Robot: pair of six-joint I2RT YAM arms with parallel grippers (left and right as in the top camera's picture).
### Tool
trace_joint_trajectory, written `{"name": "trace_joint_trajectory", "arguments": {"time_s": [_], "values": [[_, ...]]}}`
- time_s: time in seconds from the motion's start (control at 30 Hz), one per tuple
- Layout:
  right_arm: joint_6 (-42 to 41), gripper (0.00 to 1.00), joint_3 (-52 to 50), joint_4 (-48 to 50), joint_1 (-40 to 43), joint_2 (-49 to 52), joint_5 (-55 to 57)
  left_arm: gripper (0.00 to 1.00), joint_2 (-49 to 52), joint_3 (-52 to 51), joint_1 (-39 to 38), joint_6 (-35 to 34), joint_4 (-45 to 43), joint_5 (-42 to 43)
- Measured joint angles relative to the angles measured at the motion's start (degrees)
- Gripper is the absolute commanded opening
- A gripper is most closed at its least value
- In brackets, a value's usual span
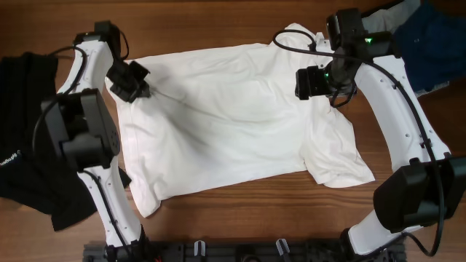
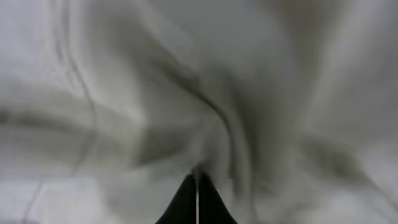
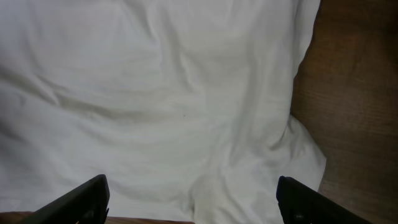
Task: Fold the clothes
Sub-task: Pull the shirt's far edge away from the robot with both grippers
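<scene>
First fold: left end effector (image 1: pixel 148 91) pinches the shirt (image 1: pixel 233 124); right end effector (image 3: pixel 193 202), apart, I'd say must grip next.

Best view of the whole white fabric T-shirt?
Overhead: white short-sleeved fabric T-shirt spread out, almost entirely visible. Left wrist: only folds bunched at shut left gripper. Right wrist: one edge under open right gripper.

White T-shirt (image 1: pixel 233 124) (wrinkled); spread flat
</scene>
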State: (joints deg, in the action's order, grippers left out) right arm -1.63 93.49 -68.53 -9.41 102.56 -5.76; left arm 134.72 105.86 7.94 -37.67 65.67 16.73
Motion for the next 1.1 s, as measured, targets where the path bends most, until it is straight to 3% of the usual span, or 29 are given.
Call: {"name": "trace_joint_trajectory", "arguments": {"time_s": [0.13, 0.4, 0.53, 0.67, 0.77, 0.8, 0.83, 0.93, 0.97, 1.0, 1.03, 1.1], "values": [[0.00, 0.87, 0.00, 0.17, 0.00, 0.00, 0.00, 0.04, 1.01, 1.05, 1.01, -0.11, -0.26, 2.03], [0.00, 0.87, 0.00, 0.15, 0.00, 0.00, 0.00, 0.04, 1.70, 1.38, 1.95, -0.11, -15.50, 4.07], [0.02, 0.92, 0.00, 0.39, 0.00, 0.00, 0.33, 0.04, 2.08, 1.79, 4.17, -0.11, -19.10, 2.25], [-0.28, 0.96, 0.00, 1.79, 0.00, 0.00, 1.95, 0.04, 2.36, 2.91, 6.32, -0.11, -19.39, -1.09], [-0.76, 0.91, 0.00, 3.37, 0.02, 0.00, 4.15, 0.04, 2.73, 3.96, 7.72, -0.11, -18.53, -2.62], [-0.96, 0.92, 0.00, 3.50, 0.13, 0.02, 4.61, 0.04, 2.75, 4.11, 7.96, -0.11, -18.10, -2.69], [-1.57, 0.99, 0.00, 3.43, 0.39, 0.11, 4.79, 0.04, 2.78, 4.22, 8.17, -0.11, -17.55, -2.71], [-2.86, 1.00, 0.07, 1.84, 2.67, 1.53, 4.28, 0.04, 2.78, 4.66, 8.17, -0.09, -14.91, -2.73], [-3.13, 1.00, 0.04, 1.18, 3.91, 2.54, 3.87, 0.10, 2.78, 4.70, 8.02, 0.15, -14.16, -2.73], [-3.32, 1.00, 0.04, 0.68, 5.27, 3.74, 3.43, 0.32, 2.78, 4.81, 7.82, 0.59, -13.57, -2.75], [-3.50, 1.00, 0.04, 0.20, 6.58, 5.07, 3.04, 0.40, 2.78, 4.90, 7.52, 1.46, -13.05, -2.67], [-3.74, 1.00, 0.00, -0.48, 8.83, 7.54, 2.78, 0.44, 2.71, 5.44, 6.45, 2.91, -12.07, -1.66]]}}
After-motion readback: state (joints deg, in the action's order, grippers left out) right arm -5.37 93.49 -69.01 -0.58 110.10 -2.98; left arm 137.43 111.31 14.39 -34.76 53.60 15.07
